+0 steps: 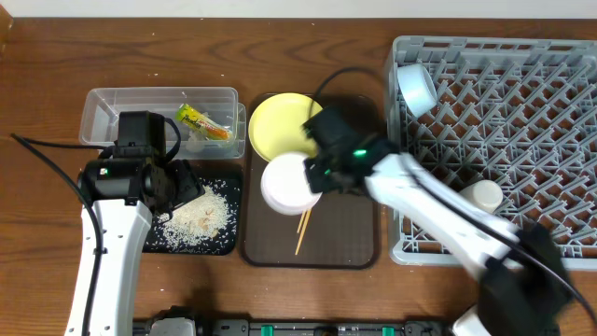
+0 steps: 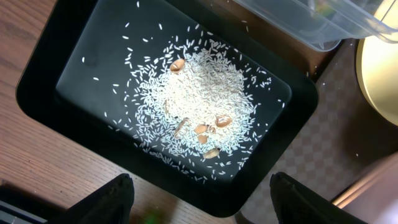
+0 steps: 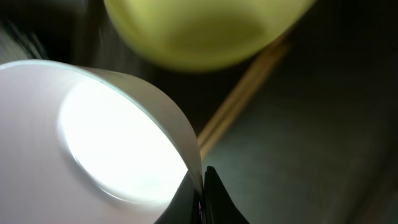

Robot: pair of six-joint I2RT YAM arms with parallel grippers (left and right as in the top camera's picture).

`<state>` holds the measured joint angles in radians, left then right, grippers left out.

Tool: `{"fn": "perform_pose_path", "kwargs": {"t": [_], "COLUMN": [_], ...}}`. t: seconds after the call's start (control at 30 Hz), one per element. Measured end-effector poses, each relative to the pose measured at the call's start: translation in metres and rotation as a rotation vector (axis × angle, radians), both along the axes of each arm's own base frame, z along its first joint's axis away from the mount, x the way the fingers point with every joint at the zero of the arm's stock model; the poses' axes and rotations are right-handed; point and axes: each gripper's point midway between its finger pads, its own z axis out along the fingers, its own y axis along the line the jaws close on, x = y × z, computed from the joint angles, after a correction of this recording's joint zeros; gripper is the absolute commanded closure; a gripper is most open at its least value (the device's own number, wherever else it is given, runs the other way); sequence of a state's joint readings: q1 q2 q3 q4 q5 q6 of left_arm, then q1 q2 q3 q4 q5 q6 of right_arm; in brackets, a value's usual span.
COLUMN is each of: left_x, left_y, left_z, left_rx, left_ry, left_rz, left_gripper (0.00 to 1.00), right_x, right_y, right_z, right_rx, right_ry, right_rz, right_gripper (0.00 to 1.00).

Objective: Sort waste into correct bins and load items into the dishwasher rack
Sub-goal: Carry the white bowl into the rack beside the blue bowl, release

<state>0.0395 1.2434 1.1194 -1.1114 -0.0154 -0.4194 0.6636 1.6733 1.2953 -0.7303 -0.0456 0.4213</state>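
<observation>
White bowl [image 1: 287, 184] is nipped by its rim in the right gripper [image 3: 202, 186], 2 fingers closed on the thin wall, likely so it can travel edge-on to the dishwasher rack [image 1: 522, 140] on that hand's right. Yellow plate [image 1: 275, 121] and chopsticks [image 3: 242, 98] lie just beyond its fingertips. Left gripper [image 2: 200, 202] hangs spread and empty directly above the rice [image 2: 199, 93] in the black tray [image 2: 37, 93], apparently the grains' bin.
</observation>
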Motion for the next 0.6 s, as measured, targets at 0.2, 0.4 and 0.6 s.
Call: {"fn": "perform_pose_path", "kwargs": {"t": [0.2, 0.4, 0.6], "left_x": [0.0, 0.0, 0.002], "left_y": [0.0, 0.001, 0.002], "left_z": [0.0, 0.0, 0.0], "left_rx": [0.0, 0.004, 0.011], "left_ry": [0.0, 0.0, -0.006], "left_rz": [0.0, 0.001, 0.003], "left_gripper": [0.27, 0.27, 0.27], "right_x": [0.051, 0.095, 0.117], "right_y": [-0.095, -0.193, -0.261], "right_z": [0.101, 0.16, 0.206], "right_rx": [-0.034, -0.249, -0.529], "right_ry": [-0.346, -0.634, -0.825], "right_rz": [-0.204, -0.373, -0.484], "right_gripper": [0.99, 1.0, 0.99]}}
